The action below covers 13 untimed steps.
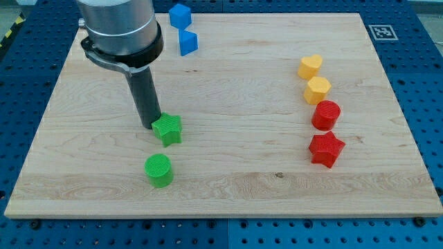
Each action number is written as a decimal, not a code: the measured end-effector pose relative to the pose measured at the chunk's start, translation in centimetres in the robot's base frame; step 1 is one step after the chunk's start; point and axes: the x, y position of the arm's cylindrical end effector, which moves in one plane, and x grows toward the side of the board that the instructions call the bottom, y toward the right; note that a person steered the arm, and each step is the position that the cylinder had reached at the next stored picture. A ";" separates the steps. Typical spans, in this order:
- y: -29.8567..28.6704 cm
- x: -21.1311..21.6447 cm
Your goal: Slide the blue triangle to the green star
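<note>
The blue triangle [187, 43] lies near the view's top, left of centre, just below a blue cube-like block [180, 15]. The green star [167, 129] sits left of centre on the wooden board [235, 166]. My tip [151, 126] rests on the board right against the star's left side. The dark rod rises from it to the arm's grey body at the view's top left. The blue triangle is well above the star and apart from the tip.
A green cylinder [159, 170] stands below the star. At the view's right stand a yellow heart [311, 66], a yellow hexagon [318, 90], a red cylinder [326, 115] and a red star [326, 149], in a column.
</note>
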 end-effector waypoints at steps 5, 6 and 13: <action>-4.9 -5.5; -4.9 -6.4; 13.8 -21.9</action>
